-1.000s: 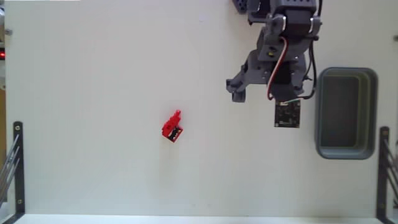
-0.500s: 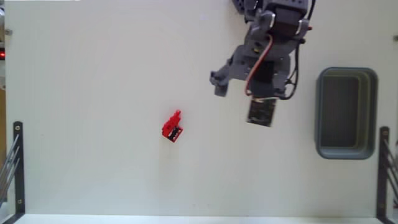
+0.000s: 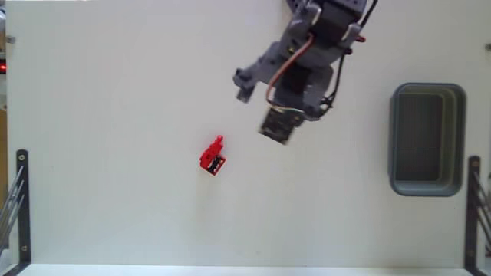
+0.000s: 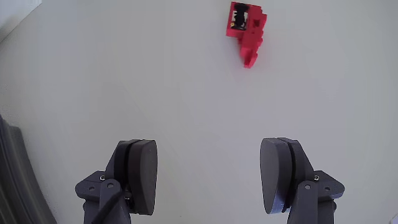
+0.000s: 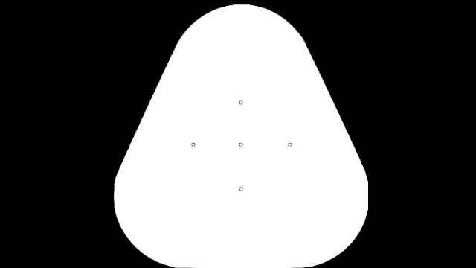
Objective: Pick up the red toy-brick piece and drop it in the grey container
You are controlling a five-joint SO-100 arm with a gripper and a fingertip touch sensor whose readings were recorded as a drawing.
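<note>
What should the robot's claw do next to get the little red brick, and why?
Probably reach a bit further forward toward the red brick. In the wrist view the claw is wide open with nothing between its fingers, and the brick lies ahead of it, a little to the right. In the fixed view the brick sits on the white table, down and left of the arm, far from the grey tray.

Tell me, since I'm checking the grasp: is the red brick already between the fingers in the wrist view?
No: the red toy-brick piece lies on the table well ahead of the open fingers, with nothing between them.
</note>
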